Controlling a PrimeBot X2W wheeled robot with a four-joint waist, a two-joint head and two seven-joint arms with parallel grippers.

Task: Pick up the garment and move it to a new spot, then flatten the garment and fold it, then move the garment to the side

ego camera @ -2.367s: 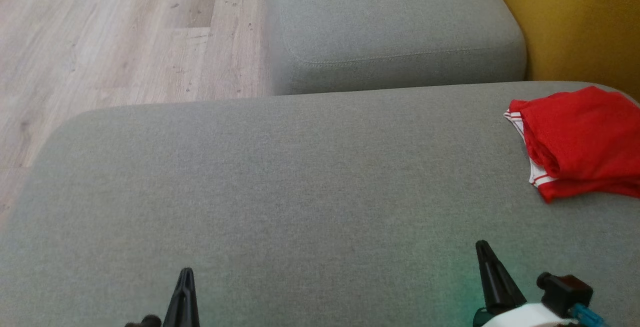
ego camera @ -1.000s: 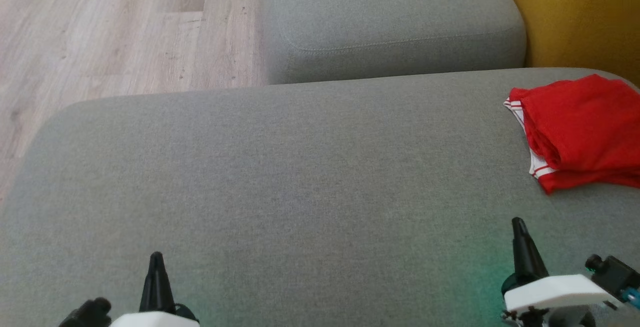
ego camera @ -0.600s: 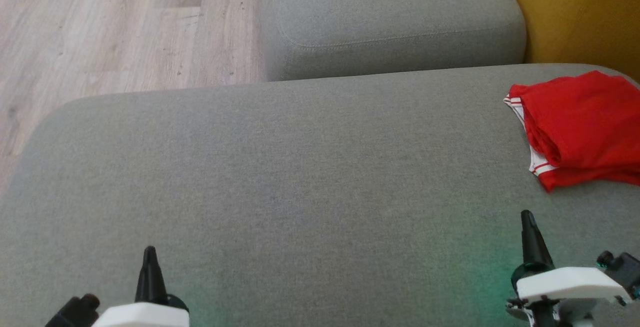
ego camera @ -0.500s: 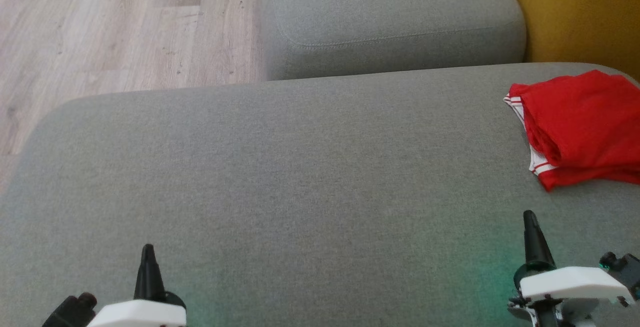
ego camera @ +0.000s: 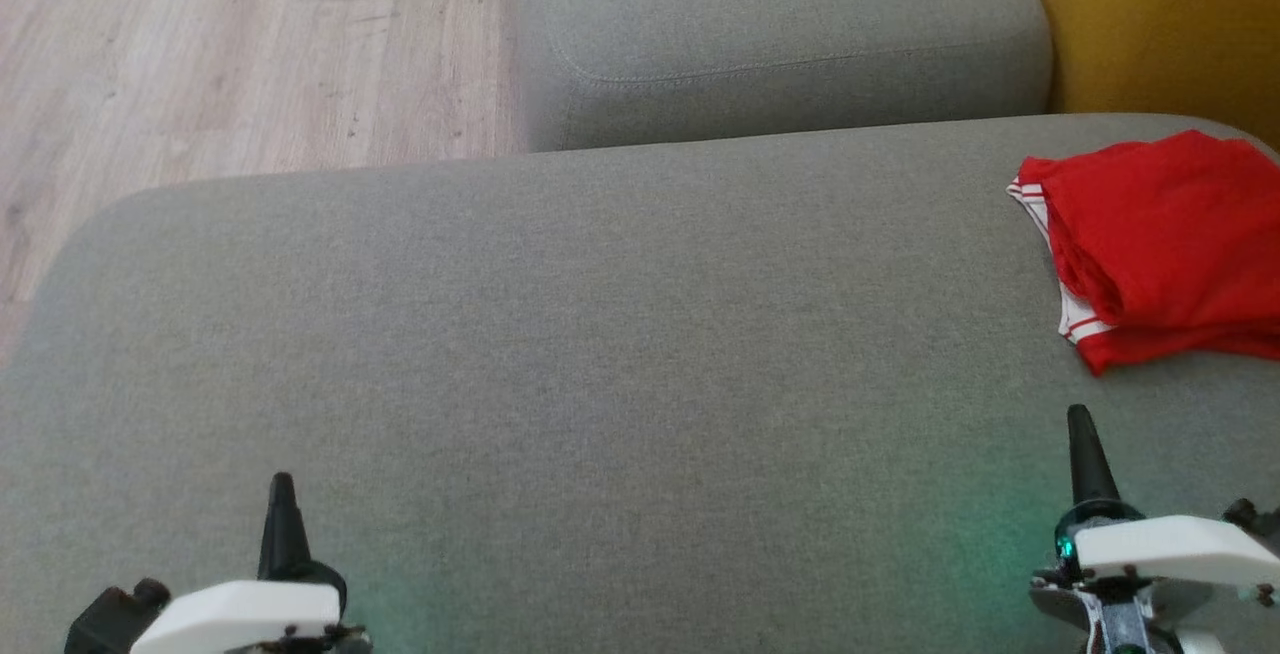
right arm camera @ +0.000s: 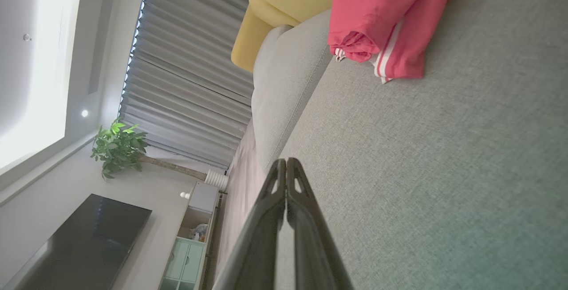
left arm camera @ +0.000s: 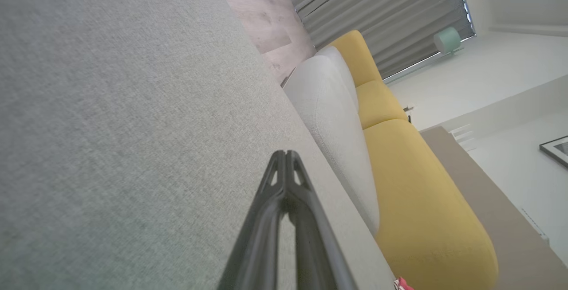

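On my far left I see wood floor (ego camera: 200, 54). My left gripper (ego camera: 281, 482) sits low over the big grey cushion (ego camera: 600, 334), its fingers pressed together. One more grey cushion (ego camera: 780, 24) lies beyond it, so two in all. My right gripper (ego camera: 1080, 416) is likewise drawn closed, tips touching. Plain cushion fabric lies between it and the one red garment (ego camera: 1160, 234), folded over at the big cushion's far right edge, near the yellow sofa (ego camera: 1170, 24).
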